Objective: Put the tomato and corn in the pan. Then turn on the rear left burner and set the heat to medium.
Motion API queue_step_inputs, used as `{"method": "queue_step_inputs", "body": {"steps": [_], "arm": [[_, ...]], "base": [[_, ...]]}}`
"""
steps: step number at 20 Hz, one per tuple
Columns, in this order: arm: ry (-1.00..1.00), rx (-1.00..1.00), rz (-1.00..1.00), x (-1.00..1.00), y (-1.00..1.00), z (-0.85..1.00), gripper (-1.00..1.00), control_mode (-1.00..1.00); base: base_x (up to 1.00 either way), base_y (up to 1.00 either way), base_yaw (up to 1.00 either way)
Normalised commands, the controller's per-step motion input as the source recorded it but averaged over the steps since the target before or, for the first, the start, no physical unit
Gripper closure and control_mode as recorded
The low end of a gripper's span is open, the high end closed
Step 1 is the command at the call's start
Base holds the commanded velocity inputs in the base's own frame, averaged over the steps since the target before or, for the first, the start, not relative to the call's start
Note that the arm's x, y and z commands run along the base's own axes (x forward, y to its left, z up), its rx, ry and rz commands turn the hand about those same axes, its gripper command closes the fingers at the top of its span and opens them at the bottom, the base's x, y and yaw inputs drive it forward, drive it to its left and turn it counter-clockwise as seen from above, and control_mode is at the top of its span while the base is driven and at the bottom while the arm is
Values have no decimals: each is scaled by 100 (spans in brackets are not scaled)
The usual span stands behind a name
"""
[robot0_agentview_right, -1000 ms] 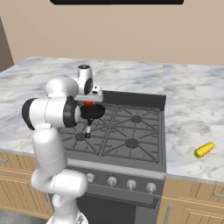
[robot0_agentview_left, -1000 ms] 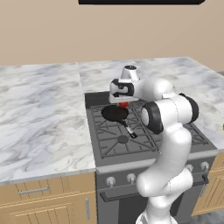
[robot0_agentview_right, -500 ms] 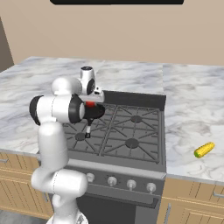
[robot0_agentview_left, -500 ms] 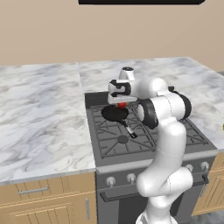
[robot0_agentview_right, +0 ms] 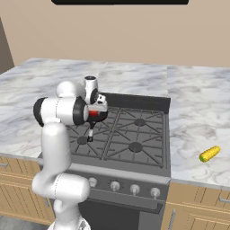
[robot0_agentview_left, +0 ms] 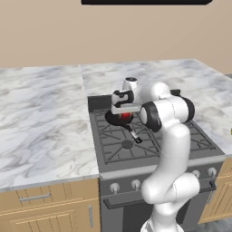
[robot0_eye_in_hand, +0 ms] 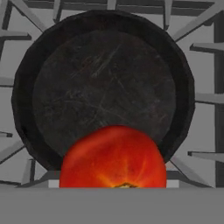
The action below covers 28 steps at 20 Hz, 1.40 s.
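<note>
The red tomato [robot0_agentview_left: 125, 117] [robot0_agentview_right: 92, 114] hangs just above the black pan [robot0_agentview_left: 113, 119] [robot0_agentview_right: 99, 117], with my gripper [robot0_agentview_left: 123, 111] [robot0_agentview_right: 95, 109] shut on it. In the hand view the tomato [robot0_eye_in_hand: 113, 157] is close at the bottom, over the near rim of the pan [robot0_eye_in_hand: 100, 83]. The pan stands on the grate over the rear left burner, which it hides, and its handle [robot0_agentview_left: 134, 136] points toward the stove front. The yellow corn [robot0_agentview_right: 210, 154] lies on the marble counter to the right of the stove.
The stove [robot0_agentview_left: 149, 149] has dark grates and open burners at front left [robot0_agentview_right: 82, 140], rear right [robot0_agentview_right: 140, 121] and front right [robot0_agentview_right: 134, 147]. A row of knobs [robot0_agentview_right: 115, 185] lines its front panel. Marble counter [robot0_agentview_left: 41, 118] spreads on both sides.
My hand has come down a little with the tomato, closer over the pan. The grip on it is unchanged, and the pan and corn stay put.
</note>
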Motion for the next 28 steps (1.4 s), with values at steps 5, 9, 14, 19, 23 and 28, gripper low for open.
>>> {"method": "queue_step_inputs", "body": {"steps": [5,9,14,19,23,28], "arm": [[0,0,0,12,6,-33,100,-100],[0,0,0,14,13,-6,100,-100],[0,-1,0,16,16,0,100,-100],[0,0,0,22,5,-8,100,-100],[0,0,0,21,0,-13,100,-100],[2,0,-1,10,-1,-5,100,-100]], "base": [[0,0,0],[0,0,0],[0,0,0],[0,0,0],[0,0,0],[0,0,0]]}}
